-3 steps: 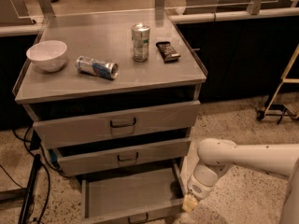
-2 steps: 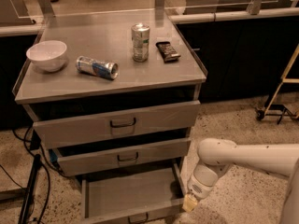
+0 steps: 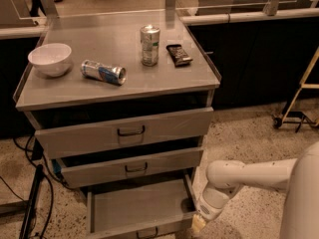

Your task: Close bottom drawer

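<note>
Only the arm and gripper have visibly moved, sinking a little, over the last 1 second. All 3 drawers sit where they did in both earlier frames, and the bottom drawer has gone no further in.

The bottom drawer (image 3: pixel 137 205) stands pulled well out from the foot of the cabinet (image 3: pixel 149 86). Its bare floor is open to view, and its slim front panel with the small loop handle lies at the lower edge of the picture. The gripper (image 3: pixel 199 224) hangs low at the cabinet's front right, just beside the right front corner of that drawer. Whether it touches the panel I cannot tell, but it is shut. Nothing shows in its grasp.

By my reading, the step in hand is lining up for the push, and the closing itself has not begun. The next move calls for bringing the gripper round to the face of the front panel, nearer the handle than the corner. It should then press straight toward the cabinet's back so the drawer runs true on its slides. A shove at the corner could skew it and make it bind. The middle drawer (image 3: pixel 132 166) and top drawer (image 3: pixel 124 133) jut out a little from the cabinet, so the arm should keep below them.

On the cabinet's top are a bowl (image 3: pixel 50 59), a lying can (image 3: pixel 103 72) and an upright can (image 3: pixel 149 45). A hard slam could set the lying one rolling.
</note>
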